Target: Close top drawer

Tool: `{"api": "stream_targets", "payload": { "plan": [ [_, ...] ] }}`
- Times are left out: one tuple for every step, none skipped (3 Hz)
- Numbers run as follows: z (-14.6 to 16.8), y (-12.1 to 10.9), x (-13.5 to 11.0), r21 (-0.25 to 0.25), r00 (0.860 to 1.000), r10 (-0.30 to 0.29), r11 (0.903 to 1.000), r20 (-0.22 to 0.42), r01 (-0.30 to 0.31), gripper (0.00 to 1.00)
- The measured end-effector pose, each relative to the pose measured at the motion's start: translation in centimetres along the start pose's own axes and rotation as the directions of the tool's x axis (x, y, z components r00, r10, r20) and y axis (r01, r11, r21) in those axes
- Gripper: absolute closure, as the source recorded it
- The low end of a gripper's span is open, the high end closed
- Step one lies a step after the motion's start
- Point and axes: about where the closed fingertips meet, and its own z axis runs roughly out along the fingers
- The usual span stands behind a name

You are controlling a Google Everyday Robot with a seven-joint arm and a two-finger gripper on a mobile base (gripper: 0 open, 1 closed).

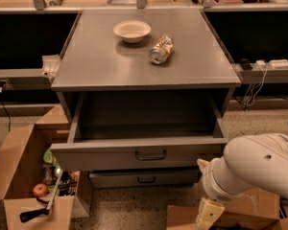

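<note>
The top drawer (105,157) of the grey metal cabinet stands open, pulled out toward me. Its inside is empty as far as I see, and a small dark wire handle (150,155) sits at the centre of its front panel. My gripper (209,213) is at the bottom right on the end of the white arm (259,169), low beside the drawer front's right end. I cannot tell whether it touches the panel.
A shallower grey drawer (144,178) sits shut below. On the cabinet top (101,61) are a cream bowl (132,31) and a crushed can (161,49). An open cardboard box (33,186) with odds and ends stands on the floor at left. More cardboard (182,219) lies at the bottom right.
</note>
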Motion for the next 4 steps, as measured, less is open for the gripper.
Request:
{"api": "stream_targets", "payload": {
  "plan": [
    [-0.3,-1.6,-0.9,0.031,0.999,-0.032,0.999,-0.002,0.032,0.19],
    [-0.4,-5.4,-1.9,0.07,0.998,-0.063,0.9955,-0.01,0.064,0.42],
    [-0.5,-10.2,-3.0,0.12,0.997,-0.079,0.9895,-0.024,0.081,0.65],
    [-0.2,-12.6,-3.3,0.149,0.997,-0.074,0.9857,-0.031,0.078,0.89]
  ]
}}
